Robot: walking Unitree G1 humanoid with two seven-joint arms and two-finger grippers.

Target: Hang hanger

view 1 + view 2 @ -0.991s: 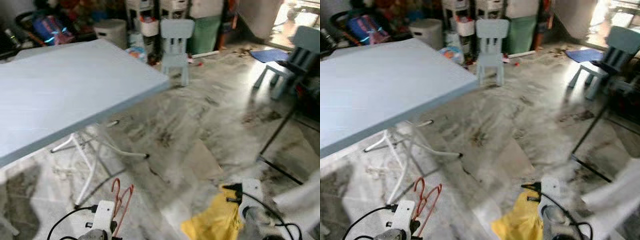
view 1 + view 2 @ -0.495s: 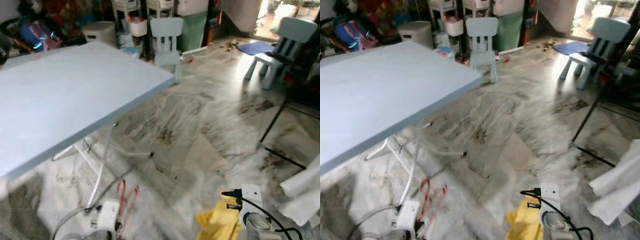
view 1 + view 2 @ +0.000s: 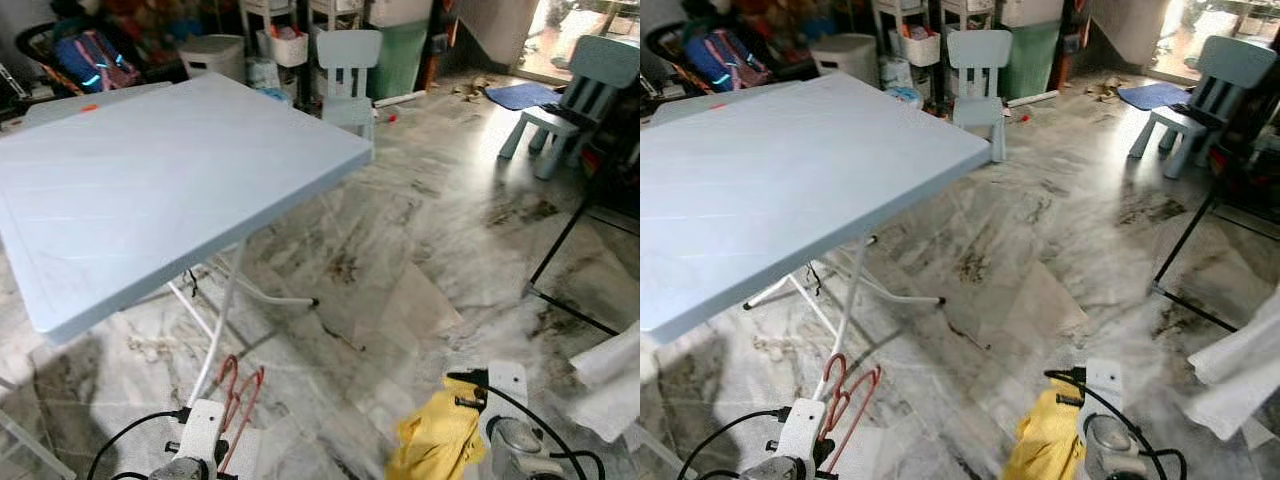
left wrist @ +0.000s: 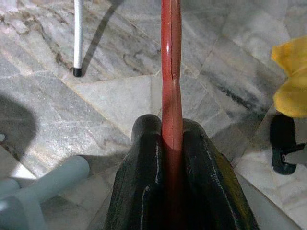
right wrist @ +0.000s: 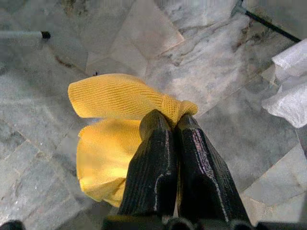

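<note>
The left pincer (image 4: 171, 143) is clamped on the red hanger (image 4: 171, 67), whose long axis runs straight out ahead, low over the marble floor (image 3: 400, 250); the right pincer (image 5: 173, 125) grips a yellow cloth (image 5: 110, 139), well away from the pale desk (image 3: 150, 190)

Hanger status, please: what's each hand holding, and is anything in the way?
Left gripper shut on red hanger. Right gripper shut on yellow cloth. Folding table close ahead on the left; black rack legs to the right.
</note>
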